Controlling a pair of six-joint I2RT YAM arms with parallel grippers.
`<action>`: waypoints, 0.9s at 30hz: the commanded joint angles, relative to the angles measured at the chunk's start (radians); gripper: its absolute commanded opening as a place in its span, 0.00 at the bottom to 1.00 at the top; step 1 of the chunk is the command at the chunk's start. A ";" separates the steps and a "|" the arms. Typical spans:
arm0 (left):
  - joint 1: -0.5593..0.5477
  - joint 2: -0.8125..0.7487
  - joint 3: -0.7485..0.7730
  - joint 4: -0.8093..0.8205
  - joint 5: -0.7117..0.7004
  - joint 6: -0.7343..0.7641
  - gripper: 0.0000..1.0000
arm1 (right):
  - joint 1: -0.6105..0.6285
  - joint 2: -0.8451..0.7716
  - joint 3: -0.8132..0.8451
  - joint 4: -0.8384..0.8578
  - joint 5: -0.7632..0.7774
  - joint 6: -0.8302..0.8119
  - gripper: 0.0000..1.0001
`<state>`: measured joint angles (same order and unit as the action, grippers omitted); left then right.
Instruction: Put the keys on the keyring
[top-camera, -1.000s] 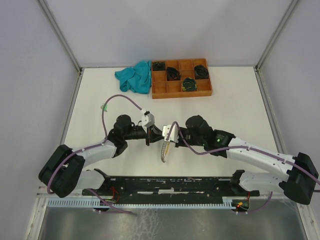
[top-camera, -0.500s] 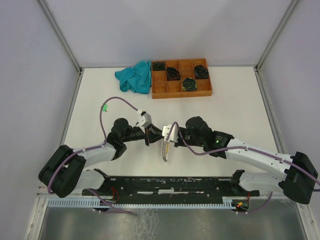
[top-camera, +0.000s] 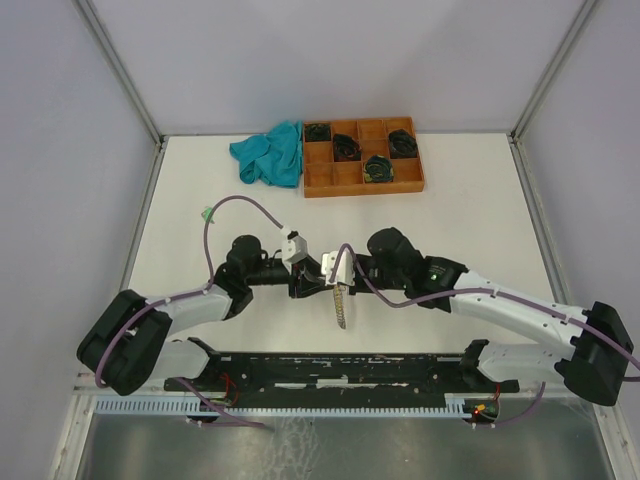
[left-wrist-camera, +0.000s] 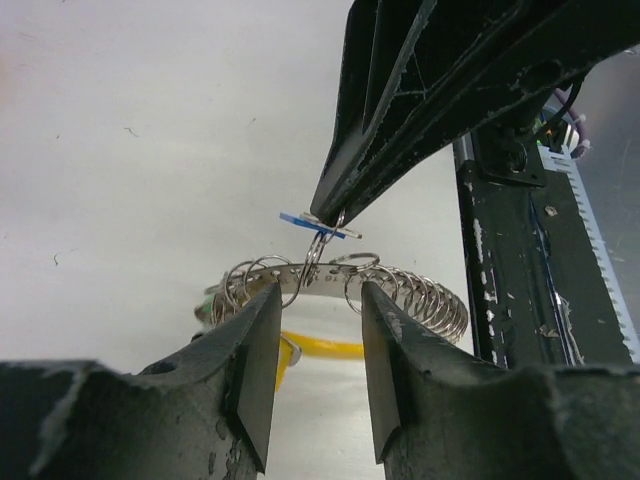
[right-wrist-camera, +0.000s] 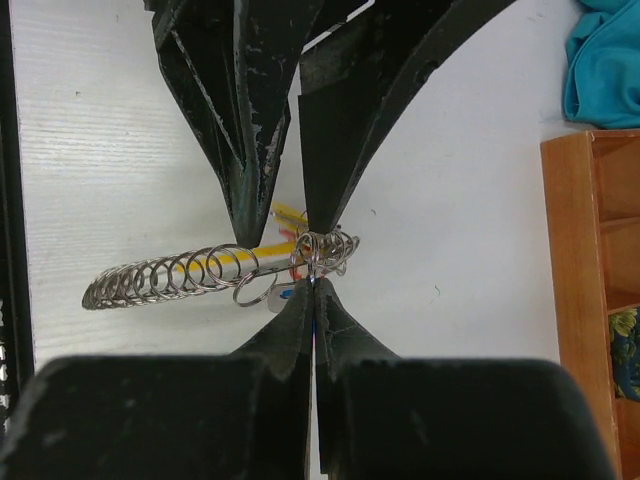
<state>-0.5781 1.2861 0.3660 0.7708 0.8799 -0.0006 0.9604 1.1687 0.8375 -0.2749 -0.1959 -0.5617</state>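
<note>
Left arm (top-camera: 190, 303): reaches from its base at the near left edge in toward the middle of the table (top-camera: 450, 220), forearm low and close to level, wrist pointing right.
Right arm (top-camera: 510, 305): mirrors it from the near right edge, wrist pointing left, so the two grippers meet tip to tip near the table's centre.
Left gripper (left-wrist-camera: 318, 300): its fingers (left-wrist-camera: 250, 370) stand spread with a clear gap – they are both on the same side of the keyring, which lies just ahead, and clamp nothing.
Right gripper (right-wrist-camera: 312, 290): fingers pressed together, the tips pinching one small split ring at the top of the keyring.
The keyring (right-wrist-camera: 160, 280): one; it hangs from the right gripper's tips above the table, between the two grippers, and sags toward the near edge in the top view.
Yellow segment (left-wrist-camera: 325, 349): one, on the lower side of the loop.
Small split rings: a long row threaded along the loop – they overlap too closely for an exact count, well over ten.
The keys: only one blue tag (left-wrist-camera: 300, 221) is plain, edge-on just beside the right gripper's tips; other tags and blades cannot be told apart.
Tray (top-camera: 350, 188): one, orange-brown, at the far edge, well apart from the grippers.
Dark coiled bundles (top-camera: 379, 168): four, each in its own compartment.
Cloth (top-camera: 270, 155): one, teal, crumpled, touching the tray's left side.
</note>
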 joint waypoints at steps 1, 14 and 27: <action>0.004 0.014 0.063 -0.022 0.074 0.094 0.47 | 0.002 0.012 0.069 0.002 -0.038 -0.023 0.01; 0.003 0.071 0.111 -0.065 0.136 0.141 0.40 | 0.002 0.018 0.081 -0.007 -0.057 -0.026 0.01; -0.008 0.098 0.137 -0.073 0.165 0.129 0.06 | 0.002 0.006 0.078 -0.012 -0.055 -0.013 0.01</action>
<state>-0.5823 1.3888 0.4725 0.6823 1.0084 0.0959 0.9604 1.1938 0.8642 -0.3340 -0.2459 -0.5739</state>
